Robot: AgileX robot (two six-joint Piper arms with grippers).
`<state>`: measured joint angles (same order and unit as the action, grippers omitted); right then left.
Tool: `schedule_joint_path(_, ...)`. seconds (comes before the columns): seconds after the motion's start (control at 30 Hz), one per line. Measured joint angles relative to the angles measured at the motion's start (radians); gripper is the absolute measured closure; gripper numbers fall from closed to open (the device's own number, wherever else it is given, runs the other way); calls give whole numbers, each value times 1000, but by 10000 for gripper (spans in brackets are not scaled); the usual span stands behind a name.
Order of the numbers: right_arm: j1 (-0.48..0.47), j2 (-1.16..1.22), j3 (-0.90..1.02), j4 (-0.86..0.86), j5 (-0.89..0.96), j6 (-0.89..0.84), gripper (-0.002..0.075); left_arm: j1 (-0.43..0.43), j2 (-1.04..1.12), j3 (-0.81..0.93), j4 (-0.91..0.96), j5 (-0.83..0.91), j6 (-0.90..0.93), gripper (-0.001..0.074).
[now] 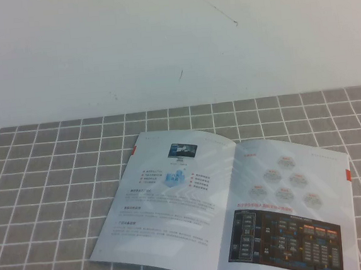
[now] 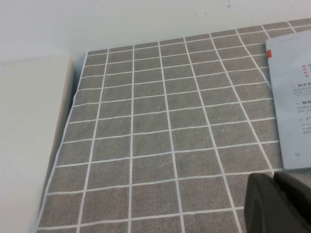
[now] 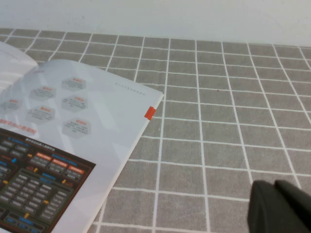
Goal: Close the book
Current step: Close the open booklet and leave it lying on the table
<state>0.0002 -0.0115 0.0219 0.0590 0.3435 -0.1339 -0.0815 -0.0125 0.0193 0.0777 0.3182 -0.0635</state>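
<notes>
Left gripper (image 2: 275, 183) is showing you only a dark tip held back from the left page of the book (image 1: 228, 206), right gripper (image 3: 277, 190) is sitting well away from its right page, you cannot tell how wide either stands, and the book is lying open on the grey checked cloth (image 1: 52, 184).

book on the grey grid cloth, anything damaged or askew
Nothing damaged. The white glossy open booklet lies rotated against the grid lines of the grey checked tablecloth, pages bowing at the spine. The left gripper and right gripper are held back from its outer edges.
</notes>
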Motion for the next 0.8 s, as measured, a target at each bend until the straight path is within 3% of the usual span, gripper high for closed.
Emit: schedule_joint_path(0.8,0,0,0,0,0,0,728,0,0,0,0,0,0,738)
